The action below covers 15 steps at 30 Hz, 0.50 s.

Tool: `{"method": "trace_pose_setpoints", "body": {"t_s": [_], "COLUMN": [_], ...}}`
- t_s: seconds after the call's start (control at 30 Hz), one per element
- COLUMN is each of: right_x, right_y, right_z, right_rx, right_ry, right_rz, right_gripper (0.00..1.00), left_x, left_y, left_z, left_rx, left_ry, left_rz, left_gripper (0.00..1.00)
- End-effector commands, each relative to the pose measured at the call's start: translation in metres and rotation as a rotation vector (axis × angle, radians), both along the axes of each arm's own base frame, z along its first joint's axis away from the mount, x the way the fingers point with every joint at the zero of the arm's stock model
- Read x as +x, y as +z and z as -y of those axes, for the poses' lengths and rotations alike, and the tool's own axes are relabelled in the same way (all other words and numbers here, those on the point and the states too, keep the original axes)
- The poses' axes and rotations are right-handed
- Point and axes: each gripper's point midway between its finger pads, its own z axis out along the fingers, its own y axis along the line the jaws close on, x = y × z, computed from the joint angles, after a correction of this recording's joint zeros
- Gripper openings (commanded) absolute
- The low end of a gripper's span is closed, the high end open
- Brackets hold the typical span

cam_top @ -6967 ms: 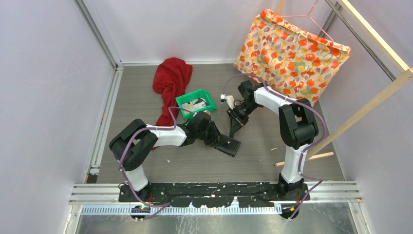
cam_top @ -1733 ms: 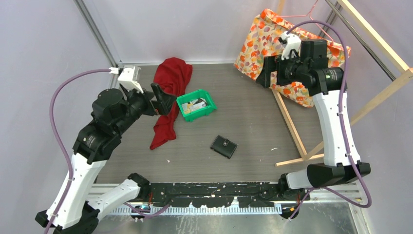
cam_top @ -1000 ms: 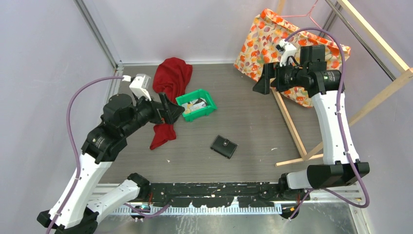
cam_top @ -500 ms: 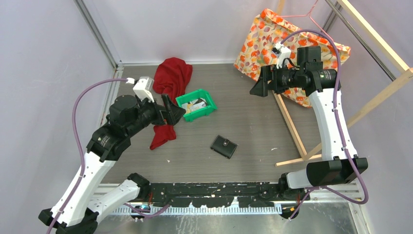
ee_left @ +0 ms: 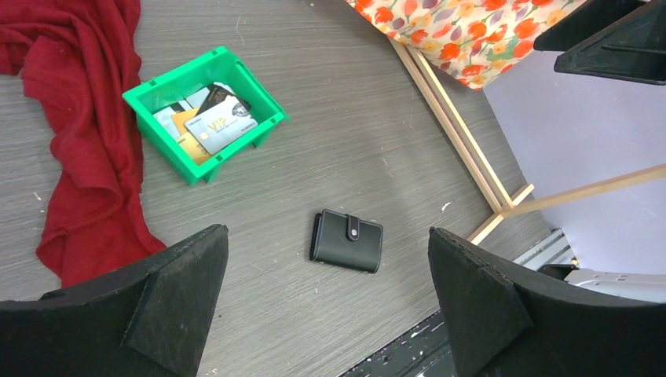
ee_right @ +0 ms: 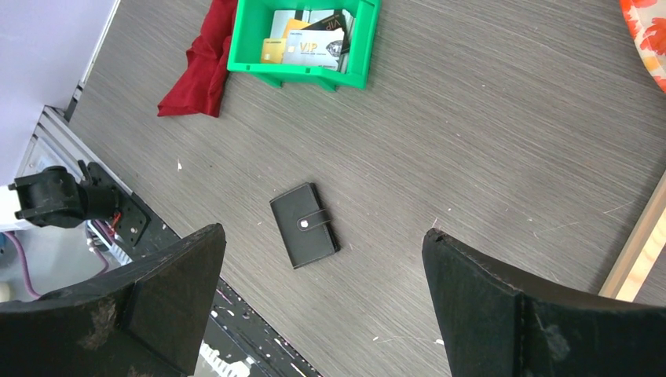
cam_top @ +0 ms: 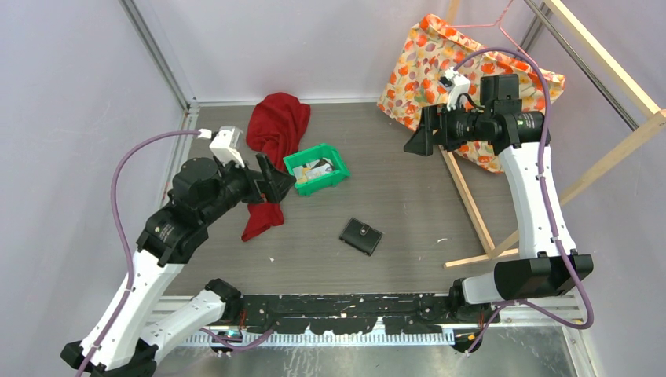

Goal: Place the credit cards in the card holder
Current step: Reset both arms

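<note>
Several credit cards (cam_top: 318, 167) lie in a green bin (cam_top: 339, 172) at mid-table, with a white VIP card on top (ee_left: 221, 126) (ee_right: 312, 49). The card holder (cam_top: 361, 236), a black wallet snapped shut, lies flat on the table nearer the arm bases (ee_left: 347, 240) (ee_right: 305, 225). My left gripper (cam_top: 276, 177) hangs open and empty, high above the table just left of the bin (ee_left: 328, 231). My right gripper (cam_top: 416, 137) is also open, empty and raised, to the right of the bin (ee_right: 323, 230).
A red cloth (cam_top: 275, 129) lies left of and behind the bin. A floral bag (cam_top: 471, 78) hangs on a wooden frame (cam_top: 471, 206) at the back right. A metal rail (cam_top: 353, 308) runs along the near edge, and walls close in both sides.
Both arms have lifted off the table, where they lay beside the card holder, and now hover high. In the last second the right gripper has drifted slightly left and down. The left has barely shifted.
</note>
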Motion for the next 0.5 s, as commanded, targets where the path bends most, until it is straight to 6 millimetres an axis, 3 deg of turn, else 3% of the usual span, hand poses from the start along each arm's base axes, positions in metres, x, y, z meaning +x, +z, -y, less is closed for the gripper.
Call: {"method": "trace_pose_setpoints", "body": {"t_s": [0.0, 0.47], "right_x": [-0.0032, -0.0066], "right_y": [0.0100, 0.0130], "right_z": [0.0036, 0.0072], "right_rx": [-0.010, -0.010], "right_ry": [0.000, -0.008], "right_rz": [0.044, 0.053], "right_gripper": [1.00, 1.00], "left_x": [0.0014, -0.0010], "left_y": [0.0080, 0.0058], "left_z": [-0.0031, -0.0079], "left_rx": [-0.023, -0.015], "left_ry": [0.020, 0.036], "left_rz": [0.031, 0.027], "left_gripper": [1.00, 1.00]}}
